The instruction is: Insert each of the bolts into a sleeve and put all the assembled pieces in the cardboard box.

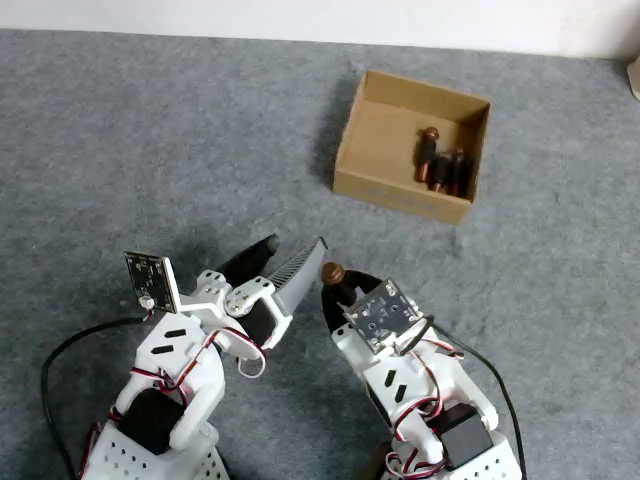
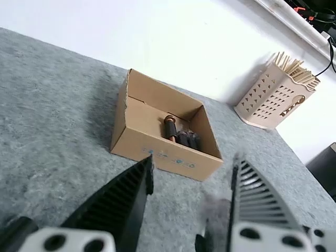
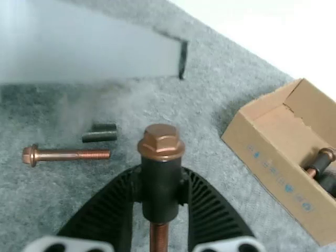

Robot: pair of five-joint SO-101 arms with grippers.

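- Right wrist view: right fingers (image 3: 118, 202) clench the sleeved bolt (image 3: 160, 144) — its sleeve sits between them, its head just above their tips.
- Left fingers (image 2: 123, 197) are spread, nothing between.
- A loose bolt (image 3: 65, 154) lies on the desk (image 3: 52, 210) beside a sleeve (image 3: 100, 137) — apart from the cardboard box (image 3: 273, 157).

Table mat (image 1: 150, 140): speckled grey.
Cardboard box (image 2: 137, 140): tan, small blue print.
Held bolt (image 3: 160, 142): copper.
Held sleeve (image 3: 160, 184): black.
Loose bolt (image 3: 65, 154): copper.
Left gripper (image 2: 192, 164): black, ribbed; white body.
Holder (image 2: 268, 100): beige, triangular cut-outs.
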